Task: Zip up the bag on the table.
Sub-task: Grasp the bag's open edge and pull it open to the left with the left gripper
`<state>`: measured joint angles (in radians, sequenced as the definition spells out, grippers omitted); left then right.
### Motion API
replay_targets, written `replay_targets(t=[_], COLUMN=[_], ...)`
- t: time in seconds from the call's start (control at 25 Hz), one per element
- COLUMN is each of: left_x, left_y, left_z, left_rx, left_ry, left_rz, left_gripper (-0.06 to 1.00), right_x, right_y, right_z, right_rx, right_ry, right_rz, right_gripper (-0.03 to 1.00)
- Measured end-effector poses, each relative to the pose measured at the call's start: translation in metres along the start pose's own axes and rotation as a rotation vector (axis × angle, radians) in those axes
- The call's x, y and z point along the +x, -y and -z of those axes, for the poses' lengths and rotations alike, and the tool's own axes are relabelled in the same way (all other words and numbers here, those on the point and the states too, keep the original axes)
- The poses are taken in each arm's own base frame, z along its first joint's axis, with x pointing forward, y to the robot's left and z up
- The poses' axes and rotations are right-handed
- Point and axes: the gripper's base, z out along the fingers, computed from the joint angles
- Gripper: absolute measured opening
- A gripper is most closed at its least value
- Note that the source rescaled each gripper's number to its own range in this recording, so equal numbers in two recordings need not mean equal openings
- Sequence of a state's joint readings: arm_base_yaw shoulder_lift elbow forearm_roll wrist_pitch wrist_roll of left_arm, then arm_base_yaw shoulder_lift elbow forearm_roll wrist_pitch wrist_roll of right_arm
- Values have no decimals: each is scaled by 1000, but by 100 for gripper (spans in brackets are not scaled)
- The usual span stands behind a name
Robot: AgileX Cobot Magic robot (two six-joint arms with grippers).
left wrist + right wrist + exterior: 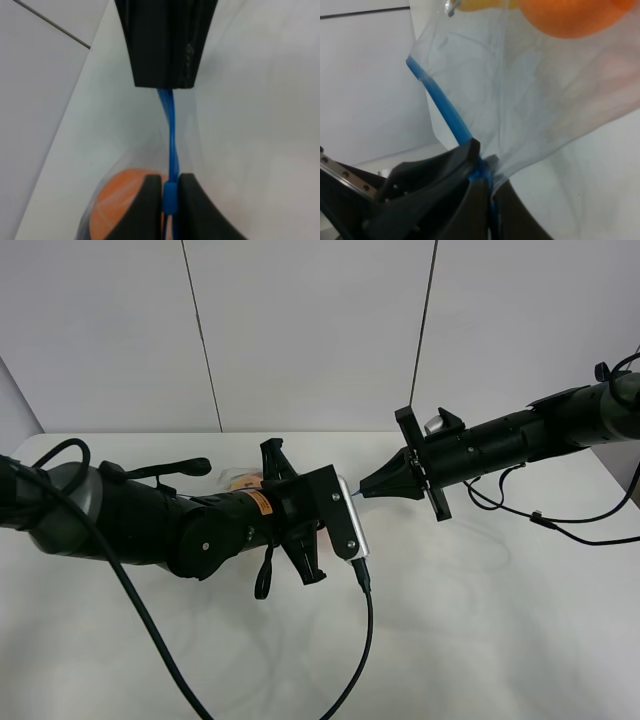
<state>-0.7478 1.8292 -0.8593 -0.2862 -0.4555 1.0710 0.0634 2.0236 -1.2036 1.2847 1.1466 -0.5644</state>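
**Zip bag pinched by its strip between two grippers: hazards**

- Foreground: large white matte table. A black cable trails across it from the left arm and could snag if that arm travels.
- Left gripper: black fingers pressed together on the thin blue zipper strip. Too firm a pinch would probably drag the strip rather than slide along it.
- Right gripper: clamped on the same strip, near the left one. If this anchor slips, the strip slackens and the seal may skip.
- Clear thin plastic zip bag: at mid-table, largely hidden behind the left arm in the high view. Whether it rests on the table cannot be told. Loose film beside the strip could fold into the track.
- Round orange fruit: inside the bag. Its weight could strain the thin film.
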Motion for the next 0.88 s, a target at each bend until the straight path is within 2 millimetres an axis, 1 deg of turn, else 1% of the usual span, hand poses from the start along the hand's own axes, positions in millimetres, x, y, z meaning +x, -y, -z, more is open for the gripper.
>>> replay_targets(t=[0.4,0.56,0.88], left_x=[0,3,25], left_y=[0,-3,-24], left_z=[0,0,-1], left_rx=[1,-5,-51], left_ry=[1,-6,-58], left_rz=[-7,-23,-93], left_gripper=[0,0,0], right_x=[0,0,-2], right_y=[0,0,0], right_z=[0,0,0], right_rx=[0,-1,-4], right_ry=[0,1,19], right_rz=[0,-1,-6], right_gripper=[0,0,0])
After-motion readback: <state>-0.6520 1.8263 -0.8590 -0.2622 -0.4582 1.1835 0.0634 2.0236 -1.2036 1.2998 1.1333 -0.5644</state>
